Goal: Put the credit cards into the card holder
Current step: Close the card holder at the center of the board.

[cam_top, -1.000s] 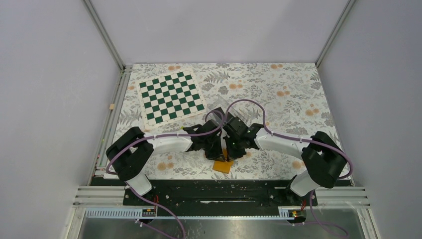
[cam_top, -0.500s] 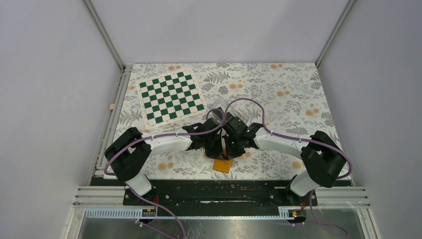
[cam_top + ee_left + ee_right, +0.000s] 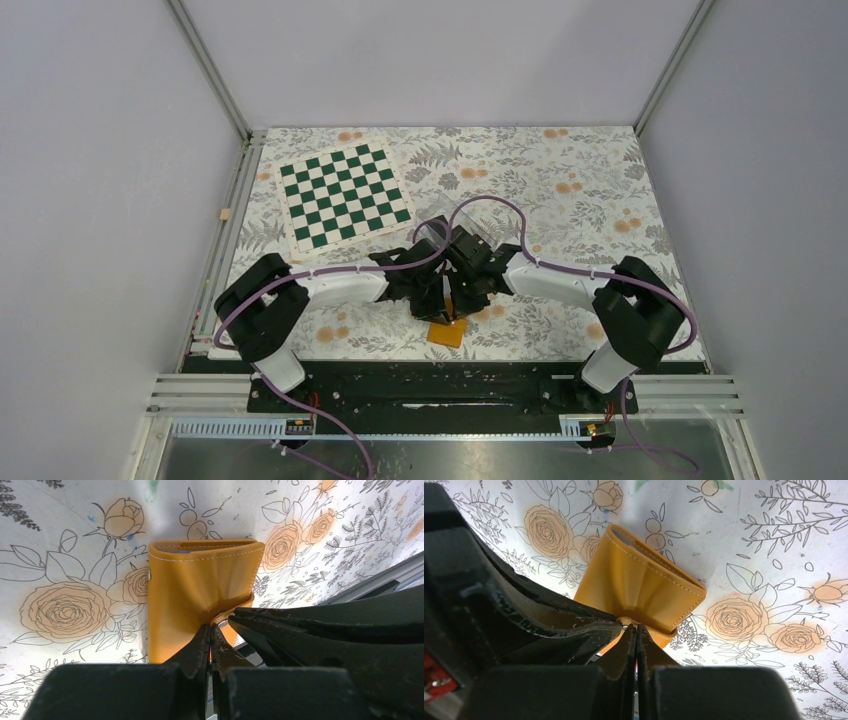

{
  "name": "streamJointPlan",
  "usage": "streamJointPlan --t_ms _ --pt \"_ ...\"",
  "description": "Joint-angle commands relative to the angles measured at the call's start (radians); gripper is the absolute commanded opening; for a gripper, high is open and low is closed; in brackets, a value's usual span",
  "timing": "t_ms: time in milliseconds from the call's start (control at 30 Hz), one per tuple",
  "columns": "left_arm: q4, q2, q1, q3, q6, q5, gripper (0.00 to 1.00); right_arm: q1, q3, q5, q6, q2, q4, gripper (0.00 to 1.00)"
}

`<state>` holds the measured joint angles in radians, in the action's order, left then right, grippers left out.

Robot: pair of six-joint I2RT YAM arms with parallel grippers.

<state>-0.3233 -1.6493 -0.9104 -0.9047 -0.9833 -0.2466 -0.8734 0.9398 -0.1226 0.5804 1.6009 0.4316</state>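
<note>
Two clenched grips shared the near edge of the card holder (image 3: 200, 580): left gripper (image 3: 210, 632), right gripper (image 3: 636, 630). It stretched straight ahead from both

The left arm (image 3: 335, 287) and the right arm (image 3: 560, 285) reach in from the sides and meet in the middle of the flowery tabletop (image 3: 580, 170). The left claw (image 3: 438, 308) and the right claw (image 3: 462, 306) come together right by an orange card holder (image 3: 447, 334) near the front edge. They may be touching it, but it looks too small to tell. A green and white chessboard (image 3: 345, 195) lies at the back left.
</note>
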Motion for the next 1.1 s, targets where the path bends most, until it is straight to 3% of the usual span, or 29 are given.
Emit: streamJointPlan --t_ms 0,733,1067 --pt "0.017 -0.010 0.003 -0.010 0.012 0.024 0.00 -0.009 0.040 0.002 -0.013 0.036 -0.003 0.00" --pt "0.068 -0.063 -0.011 -0.001 -0.023 0.017 0.00 -0.009 -0.152 -0.003 0.025 0.008 -0.054 0.00" --pt "0.059 -0.038 -0.015 -0.007 -0.011 0.021 0.00 -0.009 -0.073 0.063 0.020 -0.113 0.013 0.00"
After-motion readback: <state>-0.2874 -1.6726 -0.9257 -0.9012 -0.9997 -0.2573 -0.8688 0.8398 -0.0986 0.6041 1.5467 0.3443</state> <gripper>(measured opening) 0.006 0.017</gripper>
